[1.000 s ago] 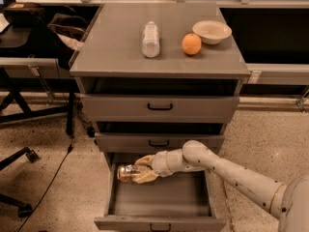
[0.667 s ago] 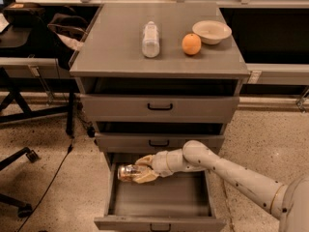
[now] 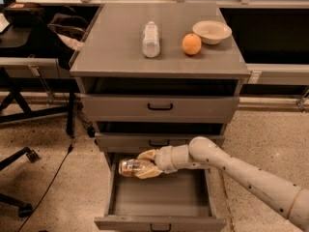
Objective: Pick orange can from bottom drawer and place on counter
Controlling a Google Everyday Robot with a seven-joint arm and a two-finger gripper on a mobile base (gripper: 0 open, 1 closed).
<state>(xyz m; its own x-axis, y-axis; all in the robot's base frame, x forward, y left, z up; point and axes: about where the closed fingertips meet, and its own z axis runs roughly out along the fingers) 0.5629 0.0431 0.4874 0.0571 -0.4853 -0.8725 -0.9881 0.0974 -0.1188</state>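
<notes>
The orange can [image 3: 129,167] is held on its side above the back left of the open bottom drawer [image 3: 159,199], its golden body with a pale label facing up. My gripper [image 3: 145,164] reaches in from the right along the white arm [image 3: 231,166], its tan fingers [image 3: 147,154] shut on the can, one above and one below. The counter [image 3: 116,42] is the grey cabinet top above the three drawers.
On the counter lie a clear plastic bottle [image 3: 151,39], an orange fruit [image 3: 191,44] and a pale bowl [image 3: 211,31]. The two upper drawers [image 3: 159,108] stand slightly pulled out above the arm. A desk, bag and chair legs [image 3: 19,158] stand to the left.
</notes>
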